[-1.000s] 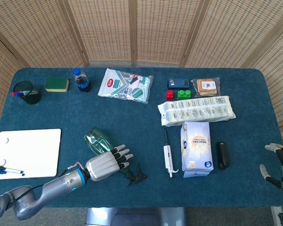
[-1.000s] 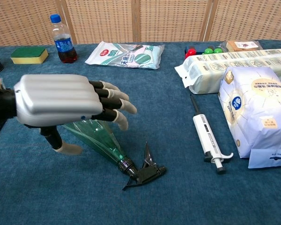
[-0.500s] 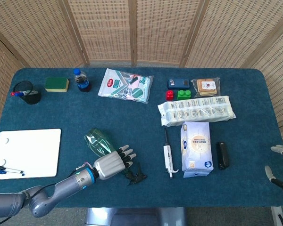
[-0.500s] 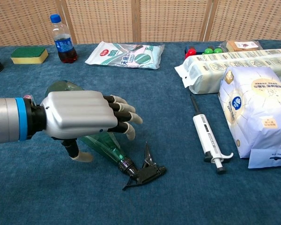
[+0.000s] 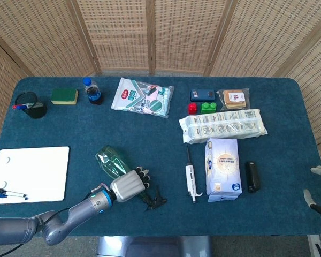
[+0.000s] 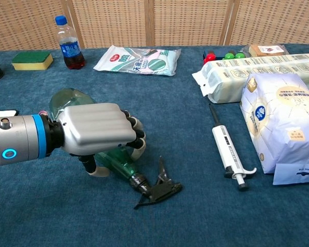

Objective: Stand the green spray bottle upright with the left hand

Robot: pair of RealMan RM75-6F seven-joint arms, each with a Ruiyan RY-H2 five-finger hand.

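Bare blue cloth is seen on the table [image 6: 51,216] around the left hand [image 6: 95,136], which is curled over the lying green spray bottle [image 6: 67,100], and in front of the black trigger head [image 6: 157,189]. To its right, open room is bounded by the pipette [image 6: 227,157] and the white bag [image 6: 280,121]. Behind, a wide free strip is closed by the wipes pack [image 6: 136,59], the cola bottle [image 6: 68,43] and the sponge [image 6: 32,59]; the whiteboard [image 5: 29,174] lies at the left.

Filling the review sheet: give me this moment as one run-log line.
phase: grasping | left hand: fingers curled over green spray bottle | bottle: lying on table, nozzle toward camera | right hand: idle at table edge
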